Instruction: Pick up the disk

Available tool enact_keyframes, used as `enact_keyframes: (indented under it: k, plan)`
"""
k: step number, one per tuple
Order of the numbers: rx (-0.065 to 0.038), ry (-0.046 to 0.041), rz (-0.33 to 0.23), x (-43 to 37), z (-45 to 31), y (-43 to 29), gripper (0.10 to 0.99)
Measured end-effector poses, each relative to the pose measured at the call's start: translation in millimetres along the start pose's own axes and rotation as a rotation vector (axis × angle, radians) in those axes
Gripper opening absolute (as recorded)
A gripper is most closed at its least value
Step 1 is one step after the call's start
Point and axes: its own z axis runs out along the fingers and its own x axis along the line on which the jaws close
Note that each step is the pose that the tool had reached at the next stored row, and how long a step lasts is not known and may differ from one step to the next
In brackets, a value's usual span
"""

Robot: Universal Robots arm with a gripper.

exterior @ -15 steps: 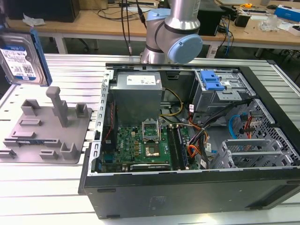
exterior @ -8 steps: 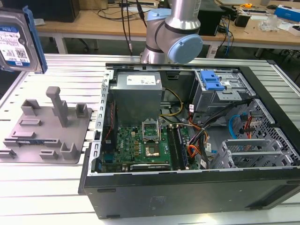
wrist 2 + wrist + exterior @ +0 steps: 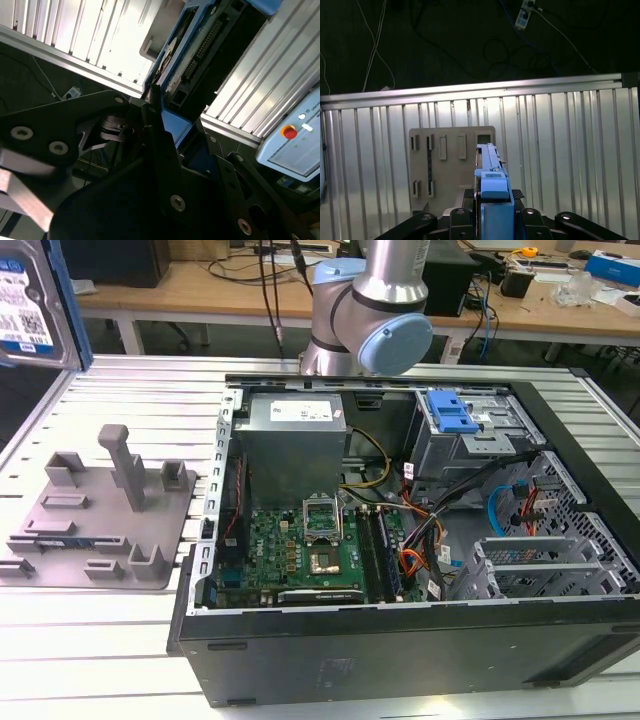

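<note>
Ribbed aluminium table (image 3: 100,640) under everything, cluttered wooden benches (image 3: 200,285) behind, and the pick looks done: the disk (image 3: 30,305) is off the surface, hanging high at about ten o'clock in the exterior view, label facing us, blue rail down its edge. In the first wrist view the disk (image 3: 492,192) stands edge-on between the black fingers (image 3: 457,220), its blue rail end toward the camera, and the gripper (image 3: 492,220) is clamped narrow onto its sides. The second wrist view shows the same drive (image 3: 200,55) from below, gripped by the black linkage (image 3: 165,165). Far beneath, the grey fixture (image 3: 451,165) lies flat on the table with a thin memory stick in its slots. At three o'clock from the fixture (image 3: 100,515) in the exterior view sits the open computer case (image 3: 400,660), with the arm's silver joint (image 3: 375,310) behind it.
</note>
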Motion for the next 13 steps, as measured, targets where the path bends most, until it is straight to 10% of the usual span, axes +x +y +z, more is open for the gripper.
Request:
enact_keyframes:
  k: [13]
  plan:
    - [0.000, 0.0000, 0.000, 0.1, -7.5, -0.2, 0.369]
